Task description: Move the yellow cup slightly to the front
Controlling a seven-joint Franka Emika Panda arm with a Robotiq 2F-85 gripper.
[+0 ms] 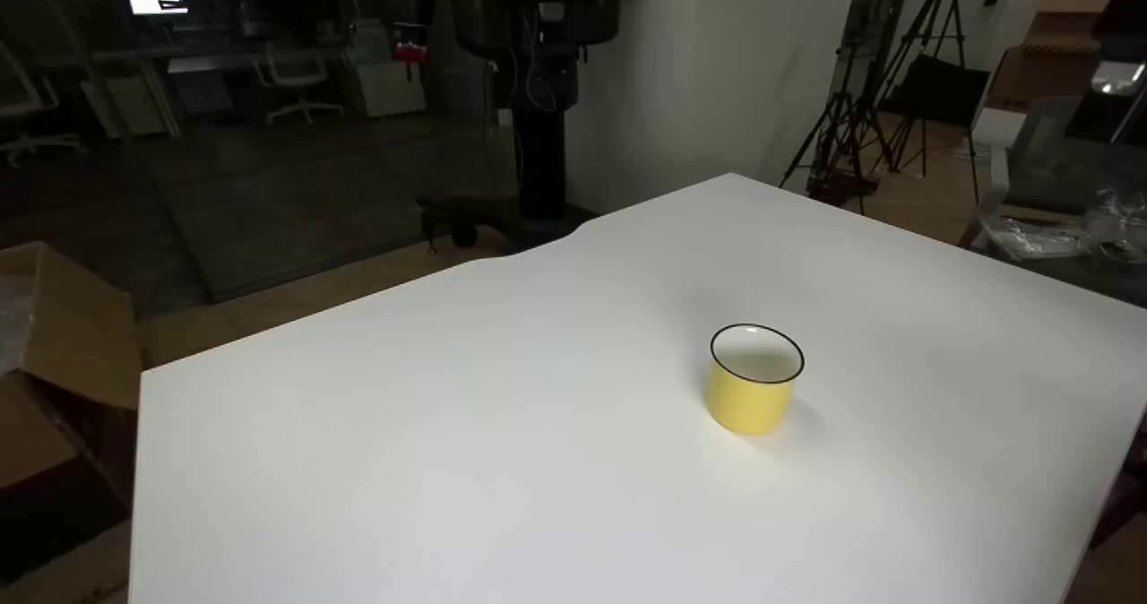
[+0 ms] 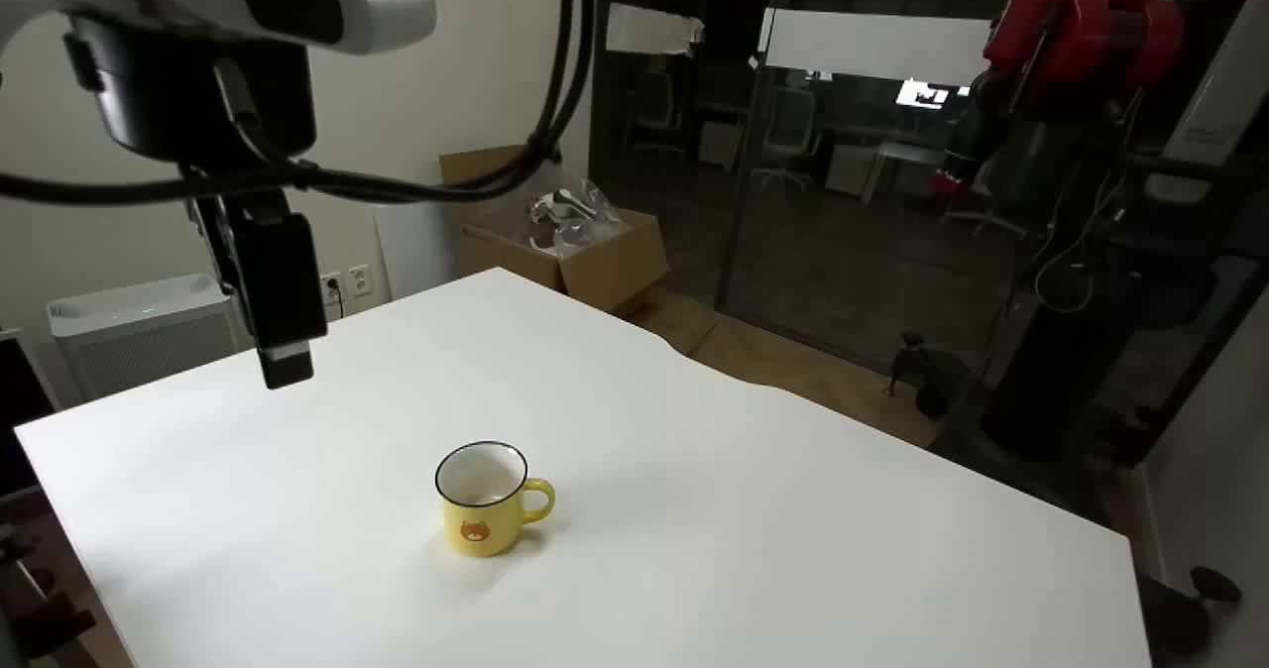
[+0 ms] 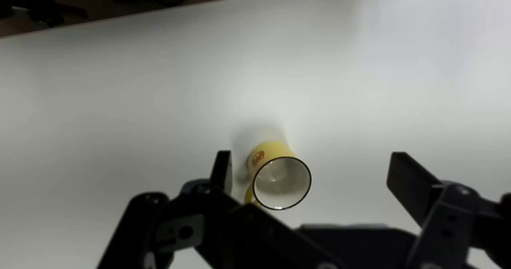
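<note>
The yellow cup [image 1: 751,405] stands upright on the white table, with a dark rim and whitish inside. In an exterior view the cup [image 2: 481,527] shows its handle and a small orange-brown animal face. In the wrist view the cup [image 3: 268,152] lies between the two fingers in the picture, nearer the left one, its handle partly hidden behind that finger. My gripper [image 3: 311,161] is open, with a wide gap and nothing held. In an exterior view the gripper [image 2: 288,356] hangs above the table, nearer the camera than the cup and to its left in the picture, apart from it.
The white table [image 1: 430,425] bears the cup; its edge [image 3: 159,11] shows at the top of the wrist view. Black cables [image 2: 397,192] hang from the arm. A cardboard box [image 2: 615,262] and a red robot [image 2: 1100,34] stand off the table.
</note>
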